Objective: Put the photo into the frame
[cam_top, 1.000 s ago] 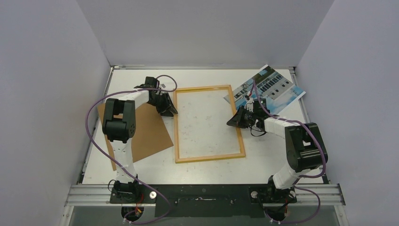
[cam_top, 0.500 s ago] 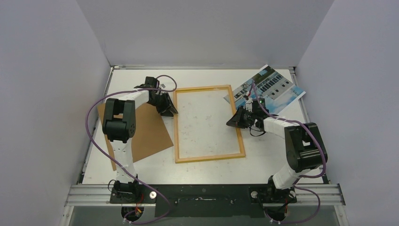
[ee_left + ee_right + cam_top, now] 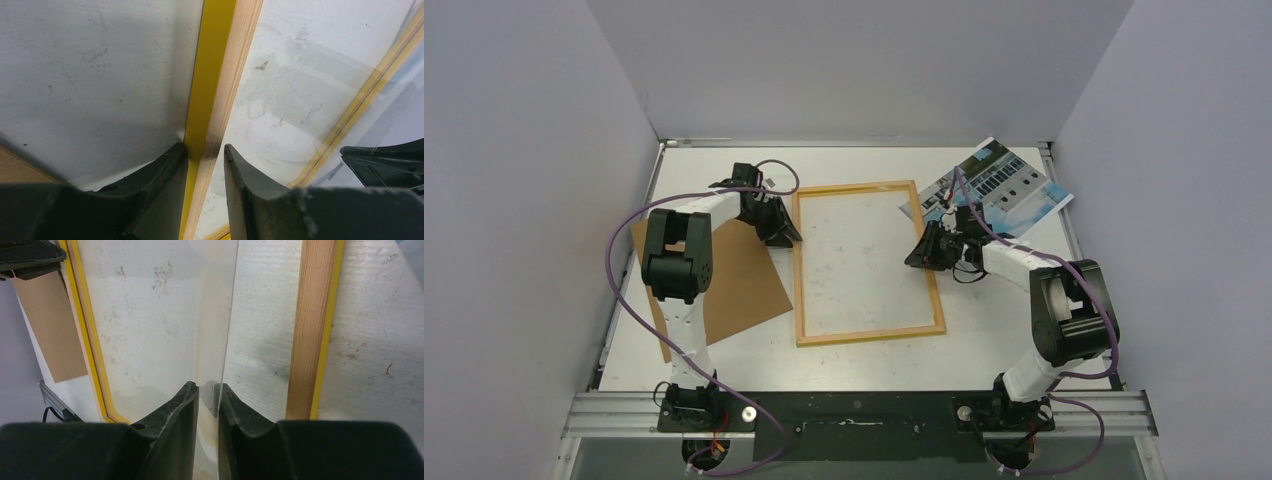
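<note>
Step in hand, as judged: seating clear pane point(image 3: 160, 330) into frame point(image 3: 870, 336), wood back up.

Photo point(image 3: 999, 188): not yet in. Flat on surface point(image 3: 984, 340) at 2 o'clock of frame, apart from both claws.

To do well:
- Hold frame dead steady at its 9 o'clock rail.
- Lower pane flat and check for seating inside all four rails (pane edge short of 3 o'clock rail in right wrist view).
- Back out low, no dragging.
- Only then go for photo.

Left claw point(image 3: 205, 152): partly apart, clamped across 9 o'clock rail, one finger on each side.

Right claw point(image 3: 208, 389): jaws barely apart, pane edge between them. Looks loose rather than pinched; contact not confirmable.

Board point(image 3: 734, 285): beside frame at 9 o'clock.
</note>
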Controlling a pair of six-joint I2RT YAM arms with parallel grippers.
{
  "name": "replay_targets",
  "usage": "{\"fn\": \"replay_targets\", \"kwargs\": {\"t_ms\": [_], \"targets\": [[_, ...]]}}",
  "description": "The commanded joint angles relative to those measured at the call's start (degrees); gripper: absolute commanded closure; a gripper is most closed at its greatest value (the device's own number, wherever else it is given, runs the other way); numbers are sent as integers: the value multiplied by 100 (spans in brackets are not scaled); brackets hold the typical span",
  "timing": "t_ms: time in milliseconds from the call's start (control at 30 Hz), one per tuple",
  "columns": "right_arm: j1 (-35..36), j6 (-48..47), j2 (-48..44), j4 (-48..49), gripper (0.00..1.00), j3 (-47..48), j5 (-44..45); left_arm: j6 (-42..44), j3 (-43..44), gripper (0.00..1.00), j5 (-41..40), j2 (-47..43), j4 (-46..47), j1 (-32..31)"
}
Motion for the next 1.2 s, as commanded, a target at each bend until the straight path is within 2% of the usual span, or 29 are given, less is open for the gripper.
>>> {"fn": "replay_targets", "kwargs": {"t_ms": [0, 133, 200, 633, 800, 933, 1167], "targets": [[104, -168, -174, -283, 78, 281, 68, 45, -146, 68, -464, 93, 0, -113], [98, -52, -187, -560, 55, 496, 153, 35, -130, 68, -450, 90, -31, -114], [96, -52, -160, -761, 50, 626, 202, 25, -136, 68, -426, 72, -42, -119], [91, -462, -134, -1923, 42, 1193, 818, 53, -119, 68, -434, 44, -90, -117], [87, -607, -224, -2246, 42, 1354, 1075, 58, -110, 68, -449, 46, -89, -109], [95, -680, -322, -2534, 45, 1501, 1651, 50, -108, 68, -480, 49, -99, -109], [100, -838, -360, -2533, 44, 1379, 2209, 11, -80, 67, -452, 11, -117, -68]]}}
